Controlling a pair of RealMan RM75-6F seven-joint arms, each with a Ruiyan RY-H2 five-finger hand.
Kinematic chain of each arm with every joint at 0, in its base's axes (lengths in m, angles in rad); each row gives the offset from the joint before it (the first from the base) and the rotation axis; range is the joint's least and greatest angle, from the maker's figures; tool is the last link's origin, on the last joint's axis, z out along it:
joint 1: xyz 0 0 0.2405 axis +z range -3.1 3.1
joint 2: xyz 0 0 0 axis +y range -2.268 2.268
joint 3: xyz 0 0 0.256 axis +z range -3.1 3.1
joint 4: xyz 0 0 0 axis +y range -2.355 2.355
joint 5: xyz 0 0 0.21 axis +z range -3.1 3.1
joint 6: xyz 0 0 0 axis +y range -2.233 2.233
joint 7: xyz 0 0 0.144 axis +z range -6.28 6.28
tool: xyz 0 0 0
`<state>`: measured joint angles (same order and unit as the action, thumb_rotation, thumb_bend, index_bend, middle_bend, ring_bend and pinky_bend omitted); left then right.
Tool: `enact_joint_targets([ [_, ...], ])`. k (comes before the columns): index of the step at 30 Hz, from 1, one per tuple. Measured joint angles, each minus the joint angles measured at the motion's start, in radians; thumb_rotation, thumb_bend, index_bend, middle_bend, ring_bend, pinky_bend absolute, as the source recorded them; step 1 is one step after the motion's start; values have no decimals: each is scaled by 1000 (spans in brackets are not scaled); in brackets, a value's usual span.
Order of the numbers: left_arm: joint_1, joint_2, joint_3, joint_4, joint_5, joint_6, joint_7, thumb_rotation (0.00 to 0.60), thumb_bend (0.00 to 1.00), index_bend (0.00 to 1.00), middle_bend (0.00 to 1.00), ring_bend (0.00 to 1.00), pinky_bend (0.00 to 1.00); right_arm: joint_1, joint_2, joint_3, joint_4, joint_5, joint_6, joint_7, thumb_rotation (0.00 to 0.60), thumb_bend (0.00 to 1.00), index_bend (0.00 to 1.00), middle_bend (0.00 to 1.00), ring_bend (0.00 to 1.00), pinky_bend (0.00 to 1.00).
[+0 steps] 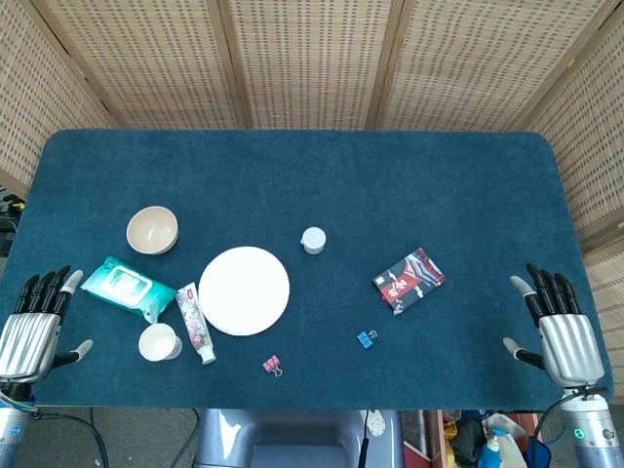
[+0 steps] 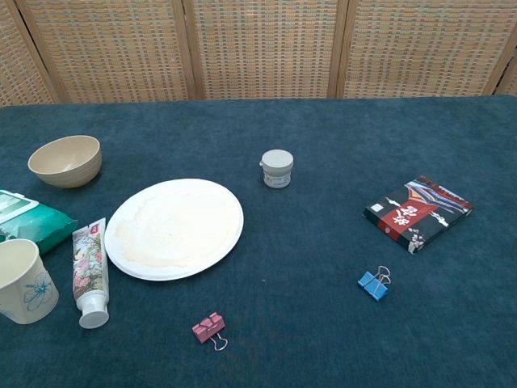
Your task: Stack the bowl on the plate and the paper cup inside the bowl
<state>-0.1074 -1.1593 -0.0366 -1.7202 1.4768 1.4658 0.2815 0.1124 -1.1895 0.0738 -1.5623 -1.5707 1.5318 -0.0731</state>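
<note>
A beige bowl (image 1: 152,229) (image 2: 66,161) stands upright at the left of the blue table. The white plate (image 1: 244,290) (image 2: 174,228) lies flat right of it, nearer the front. A paper cup (image 1: 159,342) (image 2: 25,281) with a blue flower print stands upright near the front left edge. My left hand (image 1: 31,331) hovers at the table's front left corner, fingers spread, holding nothing. My right hand (image 1: 561,332) sits at the front right corner, also spread and empty. Neither hand shows in the chest view.
A toothpaste tube (image 1: 195,323) (image 2: 89,272) lies between cup and plate. A teal wipes pack (image 1: 127,288) lies left of it. A small white jar (image 1: 313,239), a dark packet (image 1: 409,279), a blue clip (image 1: 366,338) and a pink clip (image 1: 272,365) are scattered around.
</note>
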Motion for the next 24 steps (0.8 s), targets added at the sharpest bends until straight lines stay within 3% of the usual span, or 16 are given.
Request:
enact_joint_targets([
  [11,-73,-31,-85,68,-76,-62,-24,600,192,166,0,0,0,-1,1,0,-5,3,0,-2,600,126,103,0,0,0],
  [24,-219,-84,-172,264,-233,-276,-51,600,279,298,0,0,0,0,3,2,-3,5,-3,5,600,126,102,0,0,0],
])
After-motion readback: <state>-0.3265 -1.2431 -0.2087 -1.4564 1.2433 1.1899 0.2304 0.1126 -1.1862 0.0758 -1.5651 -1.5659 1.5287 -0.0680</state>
